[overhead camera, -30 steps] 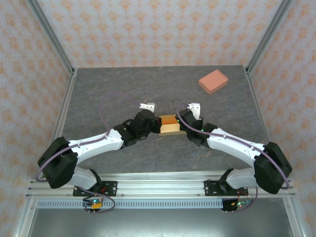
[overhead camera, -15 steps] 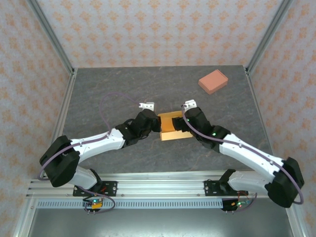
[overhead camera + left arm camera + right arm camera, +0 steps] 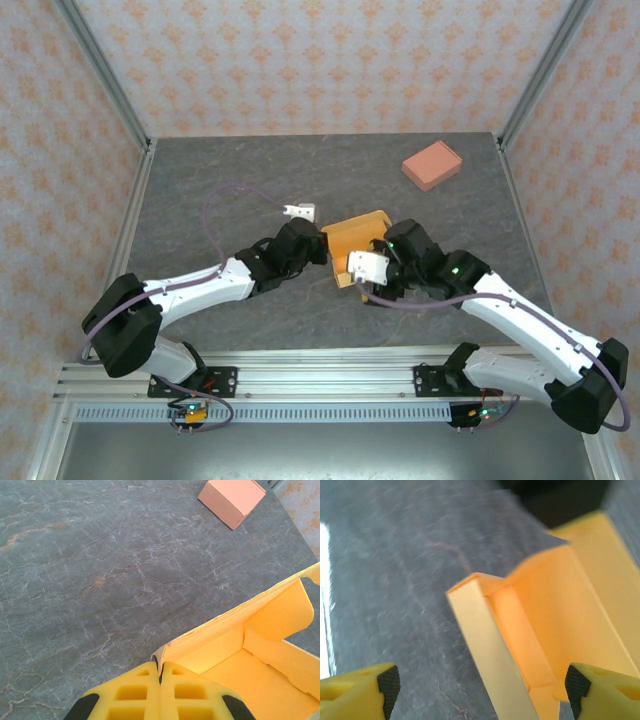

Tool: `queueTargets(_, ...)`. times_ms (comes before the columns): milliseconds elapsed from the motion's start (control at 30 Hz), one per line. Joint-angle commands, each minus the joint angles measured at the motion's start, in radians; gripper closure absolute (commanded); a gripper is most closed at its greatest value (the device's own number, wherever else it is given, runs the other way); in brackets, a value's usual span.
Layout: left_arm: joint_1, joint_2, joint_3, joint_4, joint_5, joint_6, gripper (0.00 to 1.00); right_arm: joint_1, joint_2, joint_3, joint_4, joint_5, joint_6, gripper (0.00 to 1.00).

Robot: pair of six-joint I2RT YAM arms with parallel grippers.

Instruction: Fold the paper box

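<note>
The orange paper box [image 3: 362, 236] is held open above the grey table, its inside facing up. My left gripper [image 3: 161, 672] is shut on the thin corner of the box's back wall [image 3: 210, 640]; in the top view it [image 3: 326, 254] sits at the box's left edge. My right gripper [image 3: 480, 690] is open wide, its yellow fingertips [image 3: 362, 685] far apart, with a pale outer wall of the box [image 3: 495, 655] between them and touched by neither. The right wrist [image 3: 410, 248] hovers over the box's near right side.
A pink closed box [image 3: 432, 165] lies at the back right, also in the left wrist view as the pink box [image 3: 232, 497]. Aluminium frame posts [image 3: 520, 75] and patterned walls bound the table. Bare grey table [image 3: 220, 170] stretches to the left and back.
My right gripper has opened and let go of the box, then pulled back toward the near right. The box has unfolded and turned slightly. The left gripper stays shut on it.
</note>
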Motion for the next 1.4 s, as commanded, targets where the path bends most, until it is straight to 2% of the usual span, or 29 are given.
queueTargets(0, -0.007, 0.017, 0.03, -0.021, -0.009, 0.02, 0.99, 0.014, -0.044, -0.07, 0.022, -0.008, -0.283, 0.13)
queueTargets(200, -0.005, 0.027, 0.037, -0.025, -0.003, 0.024, 0.99, 0.016, -0.031, -0.201, 0.264, 0.111, -0.429, 0.14)
queueTargets(333, -0.004, 0.035, 0.043, -0.025, 0.009, 0.028, 0.99, 0.016, -0.011, -0.287, 0.491, 0.173, -0.452, 0.15)
queueTargets(500, -0.001, 0.054, 0.053, -0.017, 0.029, 0.028, 0.99, 0.016, 0.083, -0.273, 0.663, 0.317, -0.434, 0.32)
queueTargets(600, 0.001, 0.065, 0.056, -0.015, 0.036, 0.028, 0.99, 0.011, 0.15, -0.243, 0.722, 0.351, -0.398, 0.38)
queueTargets(800, 0.018, 0.064, 0.044, 0.003, 0.055, 0.012, 0.99, -0.022, 0.272, -0.186, 0.817, 0.293, -0.252, 0.46)
queueTargets(1067, 0.05, 0.069, 0.035, 0.021, 0.099, 0.002, 0.99, -0.047, 0.444, -0.114, 0.929, 0.239, -0.086, 0.49)
queueTargets(1233, 0.066, 0.076, 0.055, 0.005, 0.111, 0.009, 1.0, -0.068, 0.42, -0.086, 0.964, 0.177, 0.086, 0.42)
queueTargets(1367, 0.082, 0.063, 0.053, -0.002, 0.111, 0.007, 0.99, -0.159, 0.336, -0.115, 0.936, 0.015, 0.211, 0.39)
